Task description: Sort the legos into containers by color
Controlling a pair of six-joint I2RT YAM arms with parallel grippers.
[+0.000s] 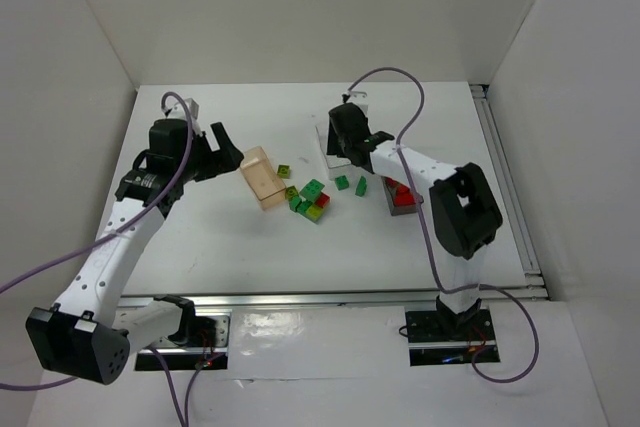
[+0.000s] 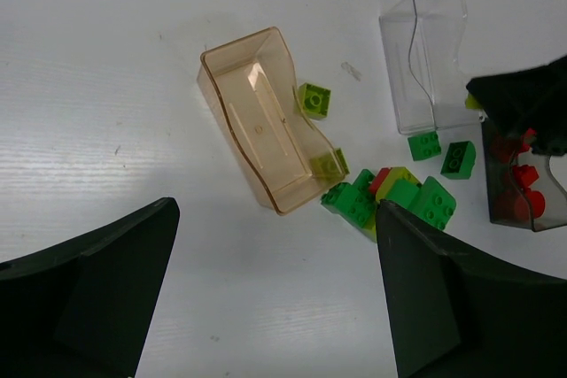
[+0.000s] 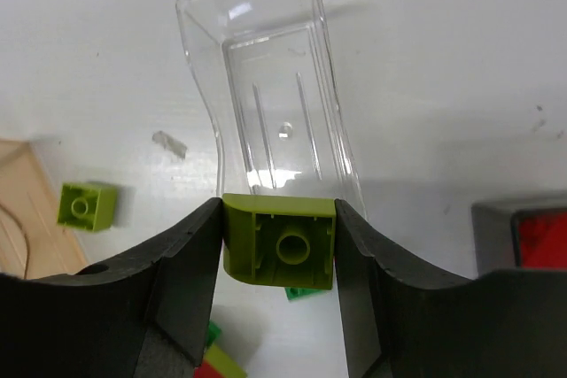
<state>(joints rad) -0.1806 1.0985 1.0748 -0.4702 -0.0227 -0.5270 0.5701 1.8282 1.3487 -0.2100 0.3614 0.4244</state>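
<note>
My right gripper (image 3: 278,219) is shut on a lime yellow-green brick (image 3: 280,250), held just above the near end of the clear tray (image 3: 266,77), which is empty. In the top view this gripper (image 1: 340,149) covers most of that tray. My left gripper (image 2: 275,298) is open and empty, just left of the empty peach tray (image 2: 261,121) in the top view (image 1: 262,177). A pile of green, lime and red bricks (image 2: 399,201) lies between the trays. Two dark green bricks (image 2: 440,151) lie by the clear tray. The dark grey tray (image 2: 523,192) holds red bricks.
A loose lime brick (image 2: 314,99) lies beside the peach tray, another (image 2: 330,164) against its wall. White walls enclose the table (image 1: 200,247) on three sides. Purple cables hang from both arms.
</note>
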